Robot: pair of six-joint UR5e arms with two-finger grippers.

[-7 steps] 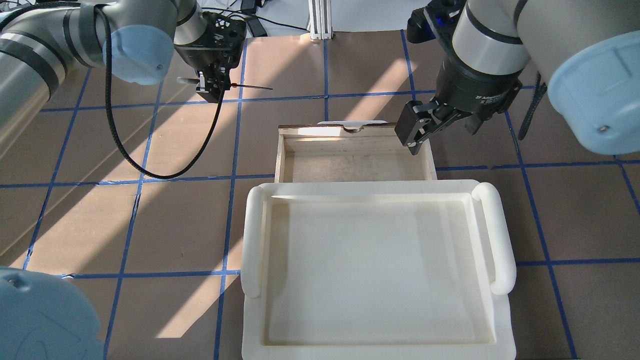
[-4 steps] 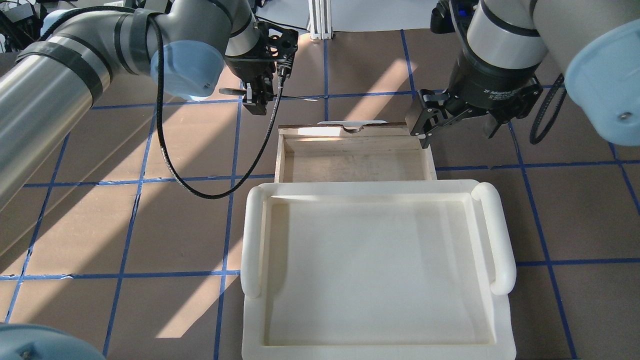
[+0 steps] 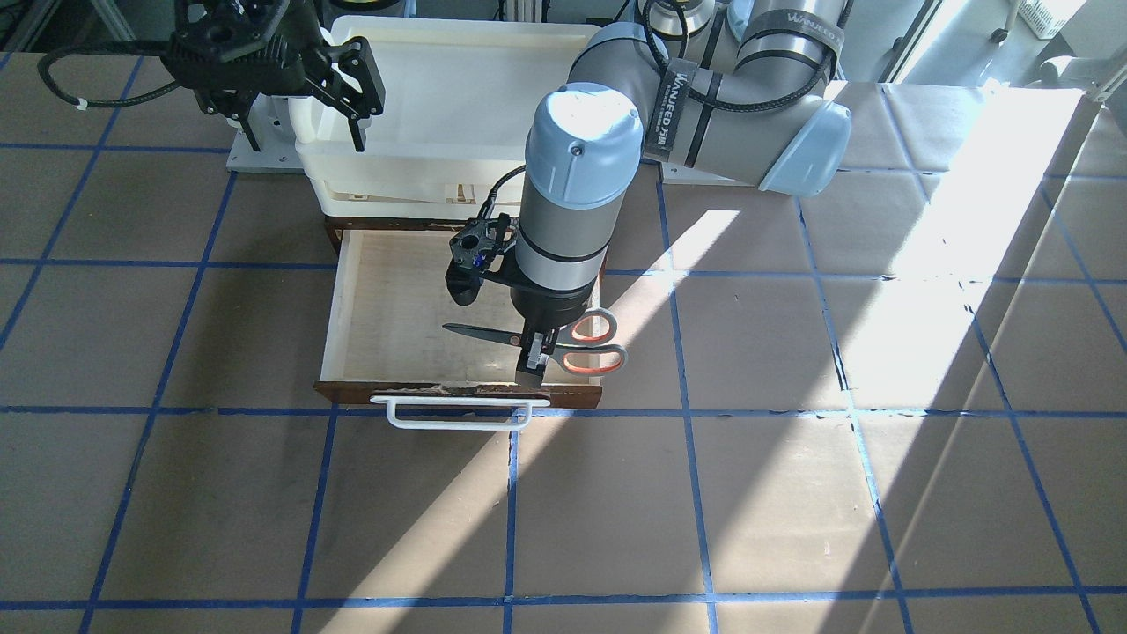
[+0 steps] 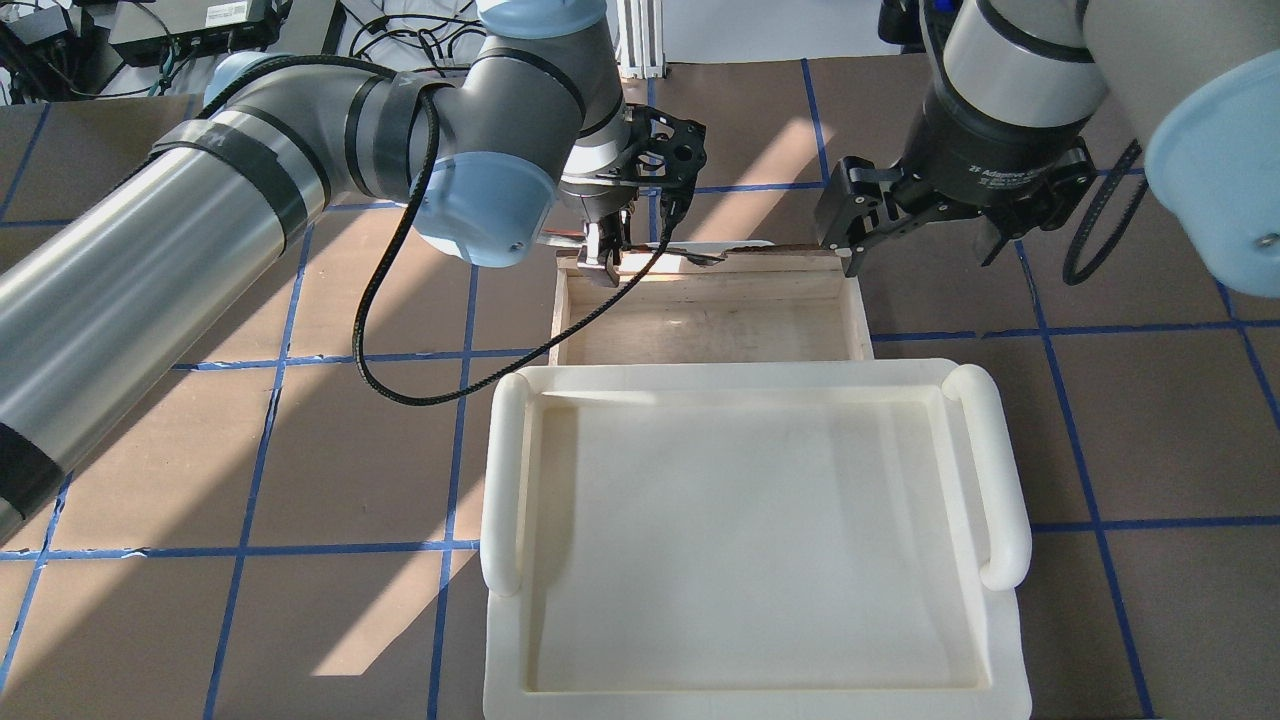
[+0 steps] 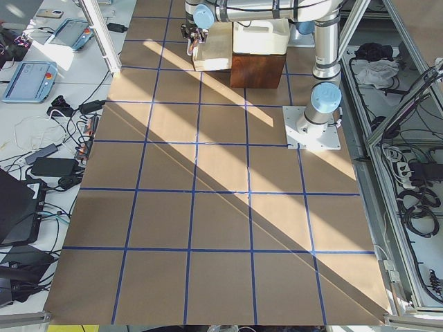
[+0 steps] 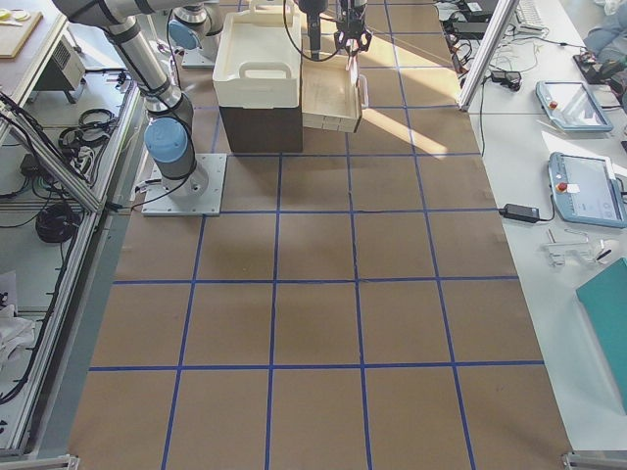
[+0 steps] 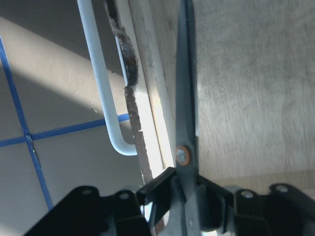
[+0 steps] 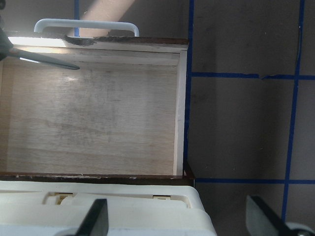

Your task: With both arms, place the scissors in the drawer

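Left pincer grips scissors at pivot, blades parallel to the drawer front, above its floor; right pincer open, empty.

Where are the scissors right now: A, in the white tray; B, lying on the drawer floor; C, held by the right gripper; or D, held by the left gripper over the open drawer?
D: the left gripper is shut on the scissors, blades out over the drawer.

Pale, matt bare wood inside the drawer, rough and chipped along the dark front edge. Smooth white bar handle, dull metal scissors blades, smooth cream plastic tray.
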